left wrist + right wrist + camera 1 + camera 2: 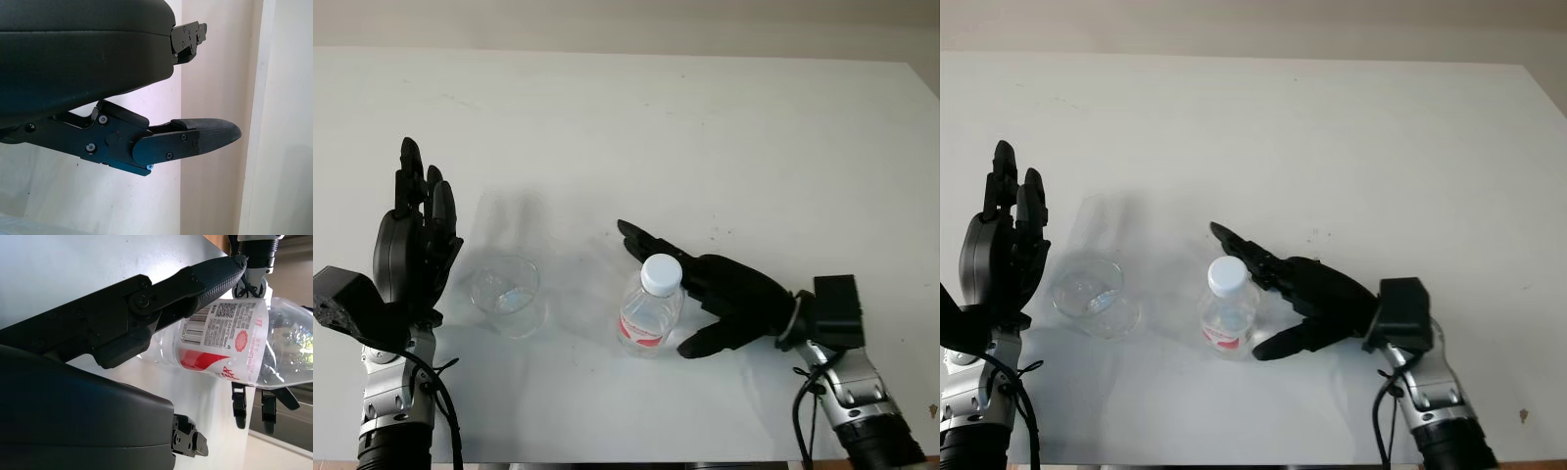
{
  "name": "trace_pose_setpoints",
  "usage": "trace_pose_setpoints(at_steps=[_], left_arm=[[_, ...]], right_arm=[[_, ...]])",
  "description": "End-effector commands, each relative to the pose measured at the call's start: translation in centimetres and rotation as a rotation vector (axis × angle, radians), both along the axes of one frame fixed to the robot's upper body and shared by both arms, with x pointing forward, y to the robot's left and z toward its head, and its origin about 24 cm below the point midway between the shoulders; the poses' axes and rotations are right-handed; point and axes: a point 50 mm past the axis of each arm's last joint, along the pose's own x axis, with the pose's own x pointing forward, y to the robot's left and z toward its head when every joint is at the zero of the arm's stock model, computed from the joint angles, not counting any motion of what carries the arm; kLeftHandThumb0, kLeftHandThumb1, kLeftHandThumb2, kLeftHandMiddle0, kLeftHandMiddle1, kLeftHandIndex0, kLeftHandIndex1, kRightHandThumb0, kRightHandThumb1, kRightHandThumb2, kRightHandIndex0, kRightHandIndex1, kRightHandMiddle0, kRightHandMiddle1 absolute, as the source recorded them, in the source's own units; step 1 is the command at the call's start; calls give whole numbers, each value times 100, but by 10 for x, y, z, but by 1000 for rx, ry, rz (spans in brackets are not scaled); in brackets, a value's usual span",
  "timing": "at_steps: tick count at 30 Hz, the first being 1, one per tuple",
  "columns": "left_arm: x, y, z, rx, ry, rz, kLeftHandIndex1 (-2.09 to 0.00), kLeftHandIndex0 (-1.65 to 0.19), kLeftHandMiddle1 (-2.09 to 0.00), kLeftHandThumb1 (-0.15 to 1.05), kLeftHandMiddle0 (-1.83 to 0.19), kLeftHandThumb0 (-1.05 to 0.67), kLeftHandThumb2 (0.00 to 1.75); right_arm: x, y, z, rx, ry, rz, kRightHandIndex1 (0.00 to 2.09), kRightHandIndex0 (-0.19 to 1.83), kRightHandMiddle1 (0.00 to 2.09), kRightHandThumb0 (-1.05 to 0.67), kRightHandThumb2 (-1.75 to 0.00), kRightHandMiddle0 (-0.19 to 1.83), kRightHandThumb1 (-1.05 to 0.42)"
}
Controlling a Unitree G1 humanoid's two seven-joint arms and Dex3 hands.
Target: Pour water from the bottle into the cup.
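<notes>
Left eye view: clear, white-capped, red-labelled bottle (650, 307) stands beside cup (509, 293).

White table (705, 127): a matte surface spanning nearly the whole frame, from the lower edge to a straight far edge near the top. A few faint dark specks mark it, one just right of centre. Wall (626, 22): a pale beige band along the top of the frame, beyond the table's far edge. Floor (932, 69): a narrow strip at the lower right corner, past the table's near edge.
</notes>
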Motion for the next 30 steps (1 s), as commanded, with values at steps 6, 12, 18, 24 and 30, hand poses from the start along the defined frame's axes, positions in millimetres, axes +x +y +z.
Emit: trace_pose_setpoints(at_steps=[6,12,18,24,30], left_arm=[[1,2,5,21,-18,5,0,19,0,105,19,-73,55],[0,2,4,20,-17,10,0,19,-2,105,19,-73,54],[-2,1,4,24,-18,11,0,19,-1,105,19,-72,55],[-1,0,3,13,-13,8,0,19,-2,105,19,-73,55],[-1,-1,3,14,-13,8,0,19,-1,105,19,-72,56]], right_arm=[[2,10,-2,43,27,77,0,-19,0,-104,-5,-19,-96],[2,18,-4,54,30,118,1,-18,4,-100,-5,-13,-94],[2,22,-7,44,78,160,13,10,17,-91,-4,14,-86],[1,26,-7,51,158,222,17,27,24,-77,-4,28,-81],[-1,28,-4,20,182,280,31,41,37,-65,-5,39,-79]])
